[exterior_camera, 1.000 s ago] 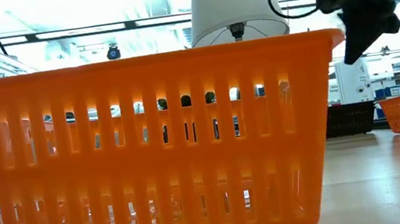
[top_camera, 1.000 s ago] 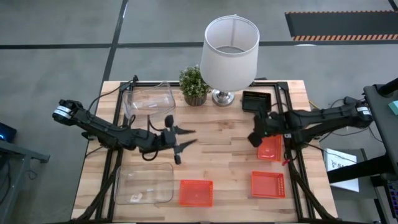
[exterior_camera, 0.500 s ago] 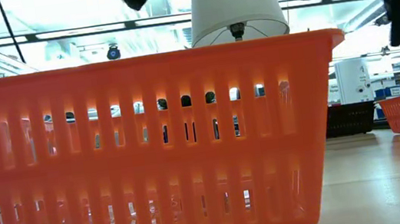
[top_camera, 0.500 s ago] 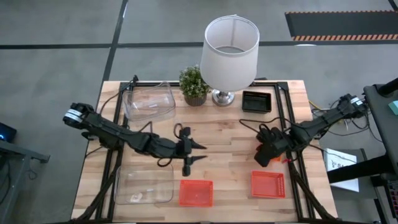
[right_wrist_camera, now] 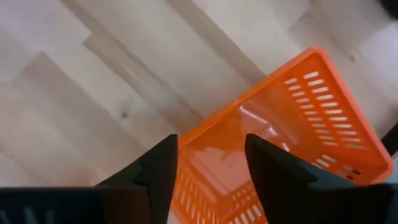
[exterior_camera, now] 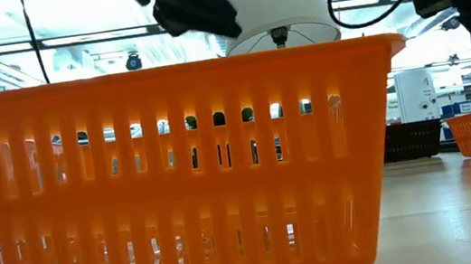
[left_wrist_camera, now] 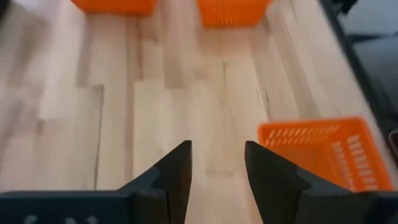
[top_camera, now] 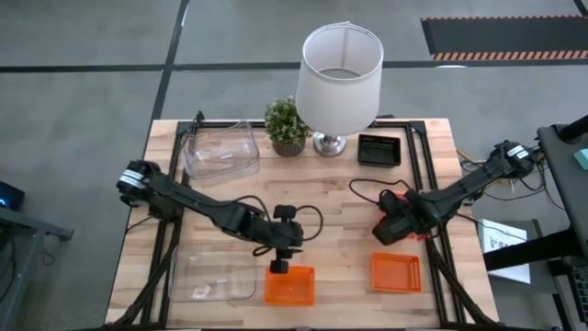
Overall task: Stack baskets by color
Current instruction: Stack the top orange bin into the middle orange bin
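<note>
Three orange baskets show in the left wrist view. One [top_camera: 289, 285] stands near the table's front edge, at the middle. My left gripper [left_wrist_camera: 217, 165] hangs open over this basket's far rim [top_camera: 277, 267] with nothing between its fingers. A second orange basket [top_camera: 395, 272] stands at the near right. The third [right_wrist_camera: 280, 143] lies right under my open right gripper [right_wrist_camera: 208, 168], which hides most of it in the high view [top_camera: 390, 228]. A black basket [top_camera: 378, 150] sits at the far right. Two clear bins rest at the far left [top_camera: 220, 152] and near left [top_camera: 213, 273].
A white-shaded lamp [top_camera: 338, 69] and a small potted plant [top_camera: 287, 126] stand at the far edge, in the middle. Bare wood lies between the two arms at the table's centre. The middle orange basket [exterior_camera: 177, 176] fills most of the low view.
My left gripper has moved toward the near edge and to the right, tipping downward, and now hangs over the middle orange basket. My right gripper has moved empty toward the near edge and downward, then opened and now hangs over an orange basket.
</note>
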Controlling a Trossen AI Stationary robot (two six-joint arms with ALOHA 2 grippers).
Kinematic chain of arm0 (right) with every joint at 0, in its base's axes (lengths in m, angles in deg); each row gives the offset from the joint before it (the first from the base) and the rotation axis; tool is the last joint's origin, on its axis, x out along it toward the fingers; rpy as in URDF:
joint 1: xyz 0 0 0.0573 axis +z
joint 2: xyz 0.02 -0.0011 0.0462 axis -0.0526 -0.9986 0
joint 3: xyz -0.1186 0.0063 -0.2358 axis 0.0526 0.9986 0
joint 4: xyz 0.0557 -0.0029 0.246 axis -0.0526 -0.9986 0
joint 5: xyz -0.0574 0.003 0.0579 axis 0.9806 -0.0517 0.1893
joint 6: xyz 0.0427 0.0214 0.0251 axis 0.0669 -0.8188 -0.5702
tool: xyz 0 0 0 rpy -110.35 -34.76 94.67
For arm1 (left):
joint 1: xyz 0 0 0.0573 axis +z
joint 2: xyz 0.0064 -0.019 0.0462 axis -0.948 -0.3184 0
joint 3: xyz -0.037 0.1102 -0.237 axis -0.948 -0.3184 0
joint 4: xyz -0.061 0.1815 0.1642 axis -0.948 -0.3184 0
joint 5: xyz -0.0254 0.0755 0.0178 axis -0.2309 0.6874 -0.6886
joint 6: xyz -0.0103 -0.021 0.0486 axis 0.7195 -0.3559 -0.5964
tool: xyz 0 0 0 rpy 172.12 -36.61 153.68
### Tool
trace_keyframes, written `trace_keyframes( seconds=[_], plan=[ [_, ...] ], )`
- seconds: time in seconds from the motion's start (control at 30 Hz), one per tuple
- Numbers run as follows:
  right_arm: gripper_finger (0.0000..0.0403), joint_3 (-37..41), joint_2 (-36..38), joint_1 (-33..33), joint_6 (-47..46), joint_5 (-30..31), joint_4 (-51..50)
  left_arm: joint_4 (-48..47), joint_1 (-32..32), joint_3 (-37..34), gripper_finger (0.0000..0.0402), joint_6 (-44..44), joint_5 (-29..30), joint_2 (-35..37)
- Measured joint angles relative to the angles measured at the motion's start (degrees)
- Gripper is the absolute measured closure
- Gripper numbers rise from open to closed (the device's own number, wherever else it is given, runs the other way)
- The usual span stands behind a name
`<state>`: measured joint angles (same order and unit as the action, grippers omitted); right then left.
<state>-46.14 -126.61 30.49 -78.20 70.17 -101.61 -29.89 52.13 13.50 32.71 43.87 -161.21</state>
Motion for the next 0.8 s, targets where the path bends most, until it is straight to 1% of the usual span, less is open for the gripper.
trace_keyframes(
  seconds=[0.13,0.3,0.5,0.7,0.8],
  plan=[
    [0.02,0.1,-3.6,0.0,-1.6,0.9,0.1,-2.4,0.0,0.6,0.0269,0.0,-1.8,-2.1],
    [0.0197,0.1,-9.3,0.0,-2.6,1.0,0.6,-2.0,0.0,0.5,0.0269,0.0,-3.6,-3.8],
    [0.0197,0.1,-15.2,0.0,-3.4,0.9,1.0,-2.6,-0.2,0.5,0.0269,-0.5,-10.3,-6.0],
    [0.0198,0.1,-18.4,0.0,-4.0,0.9,1.5,-2.6,-0.7,0.4,0.0269,0.4,-13.0,-6.0],
    [0.0205,0.1,-18.9,0.0,-3.8,0.9,1.6,-2.6,-1.2,0.5,0.0269,0.5,-13.2,-6.0]
  ],
)
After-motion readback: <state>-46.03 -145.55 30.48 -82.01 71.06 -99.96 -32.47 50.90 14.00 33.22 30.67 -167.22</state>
